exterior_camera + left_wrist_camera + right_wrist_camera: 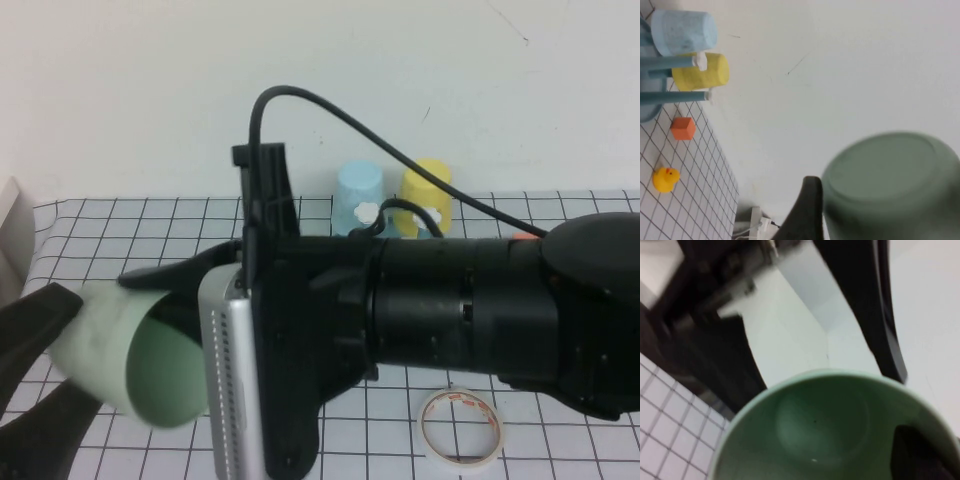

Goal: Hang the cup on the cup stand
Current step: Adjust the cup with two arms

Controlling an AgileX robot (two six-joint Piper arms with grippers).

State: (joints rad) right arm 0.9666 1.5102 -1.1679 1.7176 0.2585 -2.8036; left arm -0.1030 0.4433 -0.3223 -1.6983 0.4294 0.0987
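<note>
Two grippers meet at the cup [160, 380] in the high view; it is up off the checked table [120, 225] at the near left, lying on its side with its mouth toward the camera. My right gripper [175, 290] reaches across from the right and is closed on the cup's rim, one finger along the outside of the wall; that rim pinch leaves the hollow free, which I judge is what a peg needs. My left gripper [40, 365] sits at the cup's closed end with its jaws spread as wide as they go, holding nothing; whether they touch the cup I cannot tell. The cup stand [365, 212] is at the back, mostly hidden by the right arm, with a light blue cup [358, 190] and a yellow cup [428, 190] upturned on it; a tape roll [460, 428] lies well clear.

From the left wrist view, the cup's base [890, 185] fills the near corner beside one finger [807, 205]; the stand's blue pegs [670, 62] show far off, with an orange cube [683, 128] and a yellow duck [665, 179] near them.

From the right wrist view, I look straight into the cup [820, 425]; one dark finger [920, 455] sits inside the rim, so the wall is clamped between the pads; the hanging itself is not yet done.
</note>
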